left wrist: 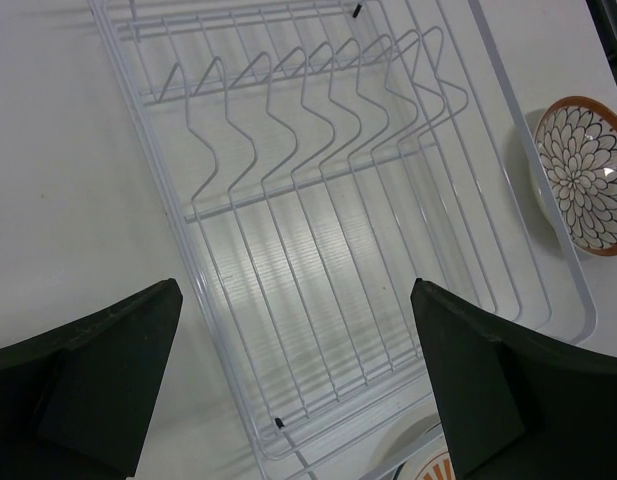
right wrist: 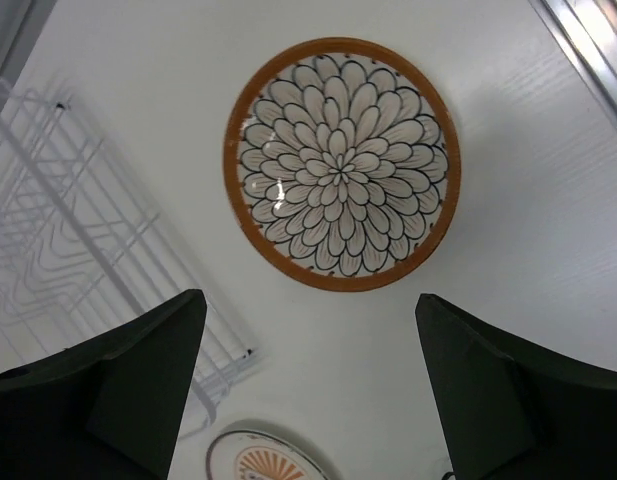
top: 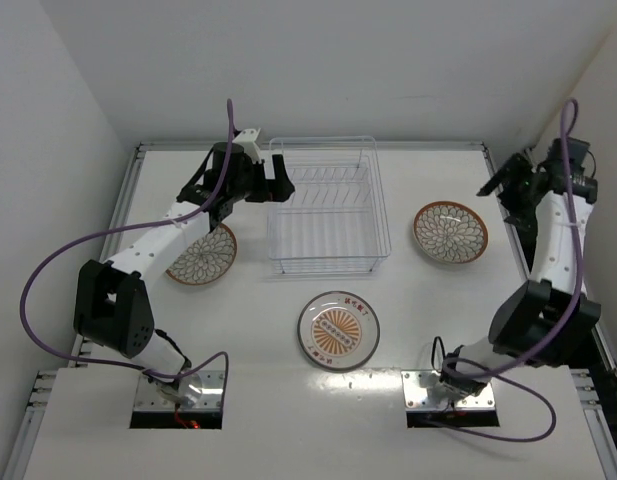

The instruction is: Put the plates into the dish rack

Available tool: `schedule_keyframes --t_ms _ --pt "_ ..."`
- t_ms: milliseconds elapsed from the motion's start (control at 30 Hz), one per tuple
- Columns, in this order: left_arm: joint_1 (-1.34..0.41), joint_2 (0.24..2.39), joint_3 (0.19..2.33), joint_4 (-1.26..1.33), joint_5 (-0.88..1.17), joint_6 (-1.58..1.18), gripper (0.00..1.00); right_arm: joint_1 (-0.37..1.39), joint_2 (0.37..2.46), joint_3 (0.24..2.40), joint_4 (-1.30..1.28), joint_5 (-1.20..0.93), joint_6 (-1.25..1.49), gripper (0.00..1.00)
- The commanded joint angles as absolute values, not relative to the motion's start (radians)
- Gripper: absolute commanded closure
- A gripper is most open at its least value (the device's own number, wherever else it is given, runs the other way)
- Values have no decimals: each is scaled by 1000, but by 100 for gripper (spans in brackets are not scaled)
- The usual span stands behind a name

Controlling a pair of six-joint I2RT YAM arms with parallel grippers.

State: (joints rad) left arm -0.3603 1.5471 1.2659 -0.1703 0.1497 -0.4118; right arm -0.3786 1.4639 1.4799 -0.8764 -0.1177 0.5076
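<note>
The clear wire dish rack stands at the table's middle back with nothing in it. One brown-rimmed floral plate lies left of it, partly under my left arm. A second floral plate lies right of it. A third plate with red marks lies in front. My left gripper is open and empty above the rack's left edge; its wrist view looks down on the rack's slotted dividers. My right gripper is open and empty, high over the right plate.
The right plate and the front plate's edge show past the rack in the left wrist view. The rack's corner and the front plate show in the right wrist view. White walls enclose the table; a metal rail runs along its edge.
</note>
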Motion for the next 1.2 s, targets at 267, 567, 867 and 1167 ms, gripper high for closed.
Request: schedule_keyframes --t_ms 267,567,867,1167 --pt "-364 1545 1296 -155 132 -410 1 -626 1580 1321 -689 -362 601 18" --pt "-364 1554 1296 -164 141 -410 1 -701 1730 1175 -552 -396 571 20" --pt "-364 1563 1296 -173 121 -410 1 -701 1939 1244 -543 -431 512 17" --pt "-364 1563 1305 -182 112 -419 1 -680 2101 1324 -520 -572 491 35"
